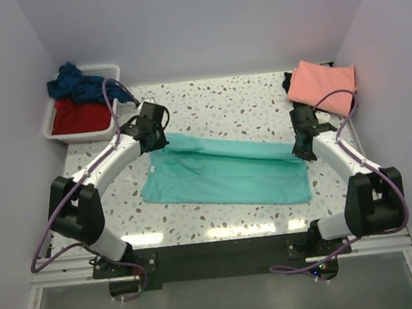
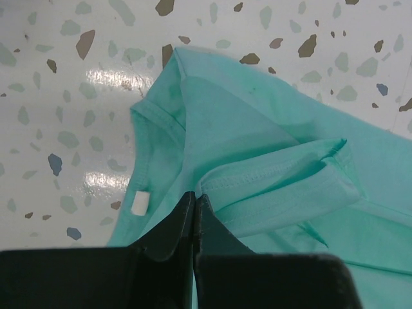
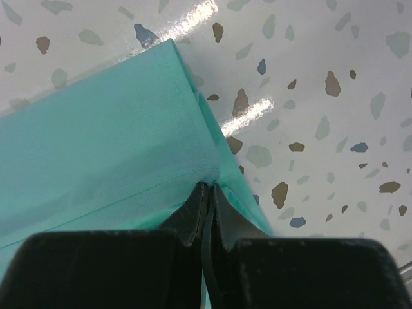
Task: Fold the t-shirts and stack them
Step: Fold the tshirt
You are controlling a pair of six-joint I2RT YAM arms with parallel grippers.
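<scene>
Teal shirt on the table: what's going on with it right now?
Both arms are folding the teal t-shirt on the speckled table. The left gripper is shut on its far left edge near the collar, the right gripper on its far right edge. A salmon-pink shirt lies far right; the white tub holds more shirts.

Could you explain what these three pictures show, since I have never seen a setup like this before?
Two white robot arms are bolted at the near edge of a speckled table. The overhead view comes from a fixed camera above and behind them; the other two come from cameras on each wrist, looking past black fingers.

A turquoise t-shirt lies spread on the table. The left gripper is shut on its collar end, where a small white label shows. The right gripper is shut on the opposite edge.

A salmon-pink shirt lies folded at the far right. At the far left, a white tub holds a red shirt and a navy blue shirt.
</scene>
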